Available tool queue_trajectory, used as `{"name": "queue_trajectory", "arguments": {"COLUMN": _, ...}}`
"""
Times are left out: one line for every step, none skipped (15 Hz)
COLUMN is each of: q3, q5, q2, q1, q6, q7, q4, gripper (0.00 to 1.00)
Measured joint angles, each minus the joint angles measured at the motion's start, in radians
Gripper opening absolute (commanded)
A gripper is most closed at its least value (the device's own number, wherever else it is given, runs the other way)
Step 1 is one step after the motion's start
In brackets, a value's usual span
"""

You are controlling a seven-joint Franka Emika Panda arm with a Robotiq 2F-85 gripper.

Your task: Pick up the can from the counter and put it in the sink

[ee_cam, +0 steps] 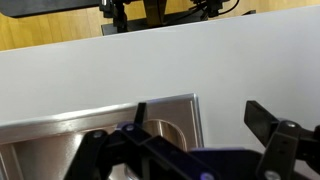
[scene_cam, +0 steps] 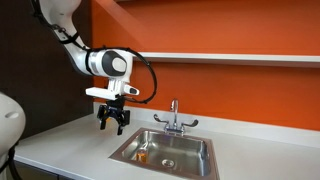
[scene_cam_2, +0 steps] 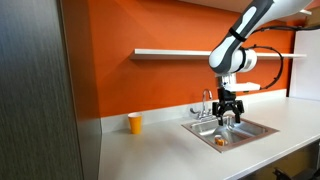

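Observation:
The small orange-brown can lies inside the steel sink [scene_cam: 192, 146], at the basin's left end [scene_cam: 142, 154]; in both exterior views it rests on the basin floor [scene_cam_2: 221, 141]. My gripper [scene_cam: 112, 126] hangs open and empty above the light grey counter [scene_cam: 60, 150], just beside the sink's left rim and above the can's level. It also shows over the sink [scene_cam_2: 256, 129] in an exterior view [scene_cam_2: 229, 119]. In the wrist view my gripper's open fingers [ee_cam: 198, 113] frame the sink corner [ee_cam: 90, 125] and the counter [ee_cam: 150, 60]. A tan rounded shape shows in the basin there.
A chrome faucet [scene_cam: 173, 116] stands at the sink's rear rim, also seen in an exterior view [scene_cam_2: 207, 103]. A yellow cup [scene_cam_2: 135, 123] stands on the counter by the orange wall. A white shelf [scene_cam_2: 170, 52] runs along the wall above.

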Motion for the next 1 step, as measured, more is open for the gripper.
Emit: {"name": "queue_trajectory", "arguments": {"q3": 0.000, "q5": 0.000, "q2": 0.002, "q1": 0.000, "q6": 0.000, "q7": 0.000, "q4": 0.000, "gripper": 1.00}}
